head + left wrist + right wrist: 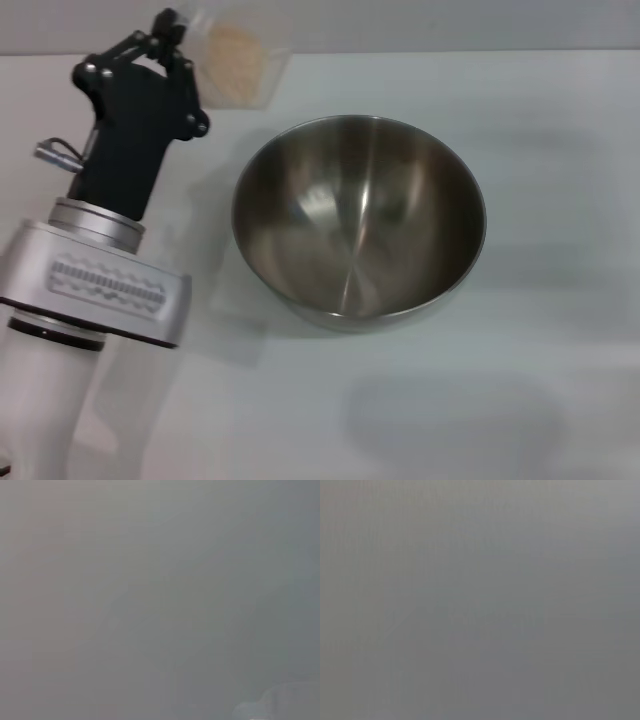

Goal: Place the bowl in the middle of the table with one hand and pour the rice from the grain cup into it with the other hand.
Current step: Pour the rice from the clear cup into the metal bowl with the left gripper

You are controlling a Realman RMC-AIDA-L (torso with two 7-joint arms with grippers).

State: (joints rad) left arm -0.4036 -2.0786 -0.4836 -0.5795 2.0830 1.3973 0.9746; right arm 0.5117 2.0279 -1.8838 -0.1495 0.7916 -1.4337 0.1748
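Observation:
The steel bowl (360,215) stands upright and empty near the middle of the white table (560,380). The clear grain cup (236,62), holding pale rice (232,50), is at the far left, behind the bowl's left rim. My left gripper (170,28) reaches to the cup's left side, its black fingers drawn together at the cup's edge, where the handle appears to be. The cup looks slightly tilted. The right gripper is out of view. Both wrist views show only grey blur.
My left arm's silver wrist (95,275) covers the table's near left. The table's far edge meets a grey wall (450,25) just behind the cup.

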